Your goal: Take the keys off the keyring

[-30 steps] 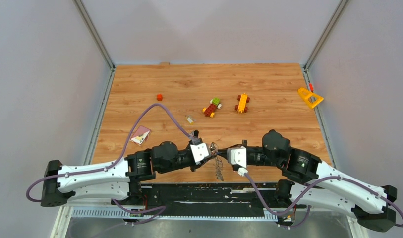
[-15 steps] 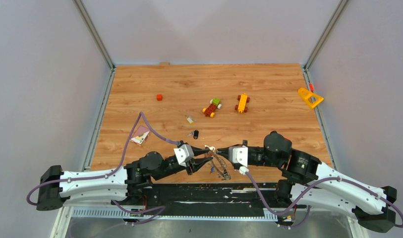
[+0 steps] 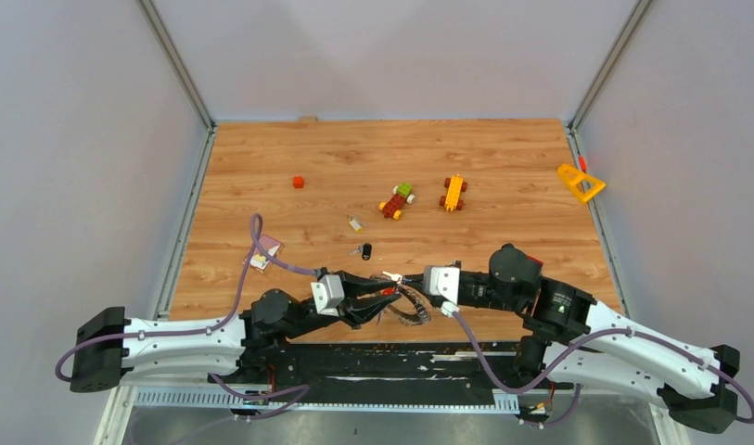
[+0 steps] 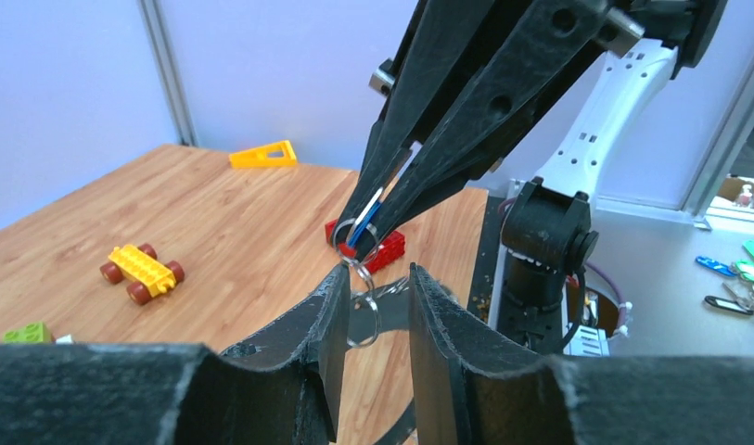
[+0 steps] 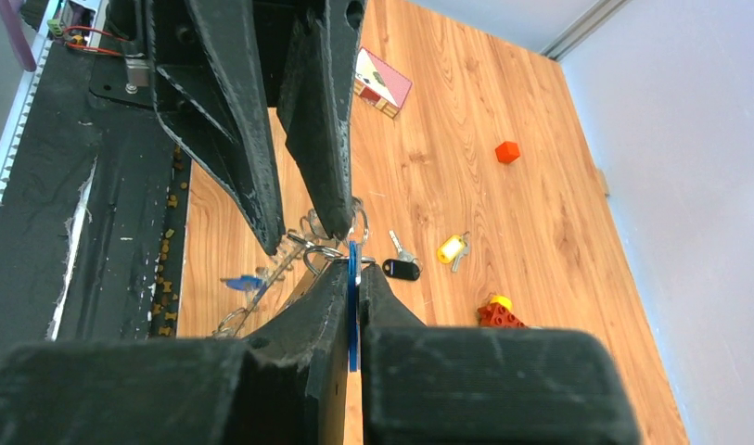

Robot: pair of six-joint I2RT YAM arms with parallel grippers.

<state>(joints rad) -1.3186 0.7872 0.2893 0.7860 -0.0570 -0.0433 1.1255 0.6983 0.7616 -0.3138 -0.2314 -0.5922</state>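
Fingers first. Left fingers (image 4: 331, 311) stood apart, straddling the small split rings (image 4: 362, 295) that hung below the blue key (image 5: 352, 320). One tip touched a ring, nothing clamped. Right fingers (image 5: 328, 311) were pressed together on that blue key's head. Keyring (image 3: 415, 320) hung under both, over the near edge of the bench (image 3: 503, 148), about mid-width. Couldn't tell if it touched the wood.

Step in hand, as I read it, was working the blue key off.
- Right should hold hard and steady.
- Left should close on the one split ring nearest the key, not the bunch.
- Then feed the key along the coil with a slow twist, not a straight pull. A yank would likely slip the thin head out or drag the whole ring.

Counts, left to right:
- 1 pink card (image 3: 264, 252) near the left edge
- 1 red cube (image 3: 298, 182)
- at least 5 keys seen
  - 2 loose on the bench: yellow-headed key (image 3: 356, 223), black-headed key (image 3: 365, 250)
  - at least 3 on the ring: the clamped one plus a second blue key (image 5: 243, 281) and a red one
- 2 vehicles: red toy vehicle (image 3: 394, 201), yellow toy vehicle (image 3: 453, 193)
- 1 yellow triangle (image 3: 580, 183) by the far right corner
- Split rings: several, too tangled to count
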